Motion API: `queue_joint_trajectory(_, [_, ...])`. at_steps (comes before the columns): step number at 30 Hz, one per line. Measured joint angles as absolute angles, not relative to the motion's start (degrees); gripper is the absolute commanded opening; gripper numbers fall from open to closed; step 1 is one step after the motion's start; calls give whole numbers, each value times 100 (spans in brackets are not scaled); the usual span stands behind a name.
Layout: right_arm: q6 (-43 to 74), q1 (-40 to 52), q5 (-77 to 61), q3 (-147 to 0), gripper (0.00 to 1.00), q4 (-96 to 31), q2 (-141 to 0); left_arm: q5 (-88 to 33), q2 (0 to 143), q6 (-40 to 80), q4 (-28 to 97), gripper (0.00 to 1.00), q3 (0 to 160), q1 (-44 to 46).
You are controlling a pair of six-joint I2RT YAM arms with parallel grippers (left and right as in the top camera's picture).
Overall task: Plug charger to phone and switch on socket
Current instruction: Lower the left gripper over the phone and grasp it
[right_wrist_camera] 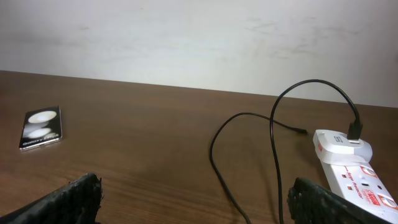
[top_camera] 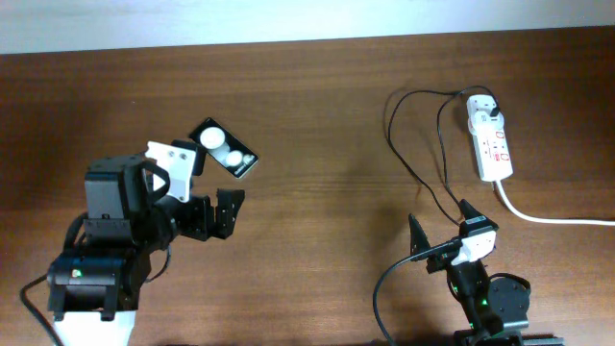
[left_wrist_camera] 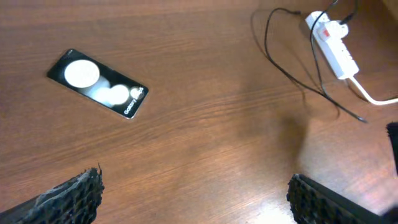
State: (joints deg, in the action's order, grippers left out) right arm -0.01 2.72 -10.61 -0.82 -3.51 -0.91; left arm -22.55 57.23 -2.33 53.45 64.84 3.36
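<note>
The black phone (top_camera: 223, 149) lies flat on the wooden table, its face showing two white round spots; it also shows in the left wrist view (left_wrist_camera: 99, 84) and the right wrist view (right_wrist_camera: 42, 127). The white socket (top_camera: 490, 142) lies at the far right. The thin black charger cable (top_camera: 408, 159) runs from the white adapter (right_wrist_camera: 339, 146) on the socket (right_wrist_camera: 364, 186) and loops toward my right gripper; its plug tip (right_wrist_camera: 303, 130) lies loose near the socket. My left gripper (top_camera: 217, 213) is open and empty, below the phone. My right gripper (top_camera: 442, 223) is open and empty over the cable loop.
The socket's thick white cord (top_camera: 553, 218) runs off the right edge of the table. A pale wall (right_wrist_camera: 199, 37) stands behind the table's far edge. Bare wood lies between the phone and the cable.
</note>
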Motion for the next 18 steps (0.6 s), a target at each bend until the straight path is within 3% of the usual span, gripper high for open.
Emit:
queue_joint_trajectory(5, [-1, 274, -1061, -82, 99, -349, -91, -1592, 5944, 808, 5511, 98, 6766, 336])
queue_joint_trajectory(13, [1, 272, -1063, -82, 99, -346, -91, -797, 8742, 2373, 6657, 93, 9467, 336])
queue_joint_trajectory(18, [-1, 272, -1063, -82, 99, -349, -91, -781, 9867, 3116, 6497, 99, 9815, 336])
